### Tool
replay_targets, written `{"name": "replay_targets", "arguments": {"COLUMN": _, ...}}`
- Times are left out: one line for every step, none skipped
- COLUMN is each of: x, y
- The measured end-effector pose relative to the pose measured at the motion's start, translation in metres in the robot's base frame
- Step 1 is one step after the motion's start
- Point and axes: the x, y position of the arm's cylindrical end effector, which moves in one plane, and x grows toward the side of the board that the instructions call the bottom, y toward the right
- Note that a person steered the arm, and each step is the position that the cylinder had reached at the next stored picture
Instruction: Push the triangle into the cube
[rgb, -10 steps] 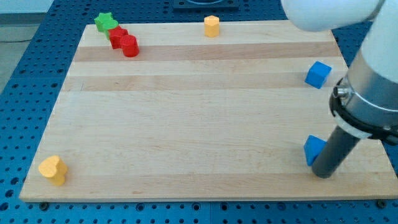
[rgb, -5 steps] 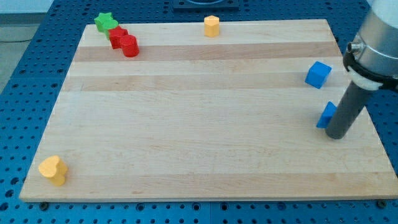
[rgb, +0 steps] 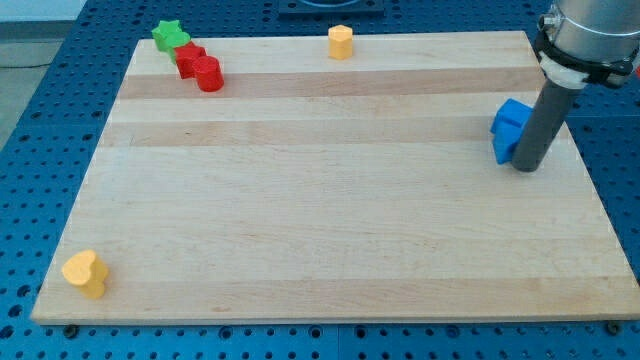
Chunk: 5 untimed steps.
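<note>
1. Camera view: my tip (rgb: 527, 168) stands on the table (rgb: 320, 230) near the view's right edge; we carry a bare rod with no end effector, so nothing opens or clamps.
2. The blue triangle (rgb: 504, 149) lies just left of my tip, touching the rod.
3. The blue cube (rgb: 513, 113) sits directly above the triangle, pressed against it.
4. Far to the view's upper left of my tip lie a green star (rgb: 169, 36) and two red blocks (rgb: 199, 66); a yellow block (rgb: 341, 41) sits at the top edge and a yellow heart (rgb: 85, 272) at lower left.
</note>
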Motion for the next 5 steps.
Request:
{"name": "replay_targets", "arguments": {"x": 0.045, "y": -0.014}}
{"name": "replay_targets", "arguments": {"x": 0.097, "y": -0.074}}
{"name": "replay_targets", "arguments": {"x": 0.137, "y": -0.150}}
{"name": "replay_targets", "arguments": {"x": 0.162, "y": -0.223}}
{"name": "replay_targets", "arguments": {"x": 0.173, "y": -0.282}}
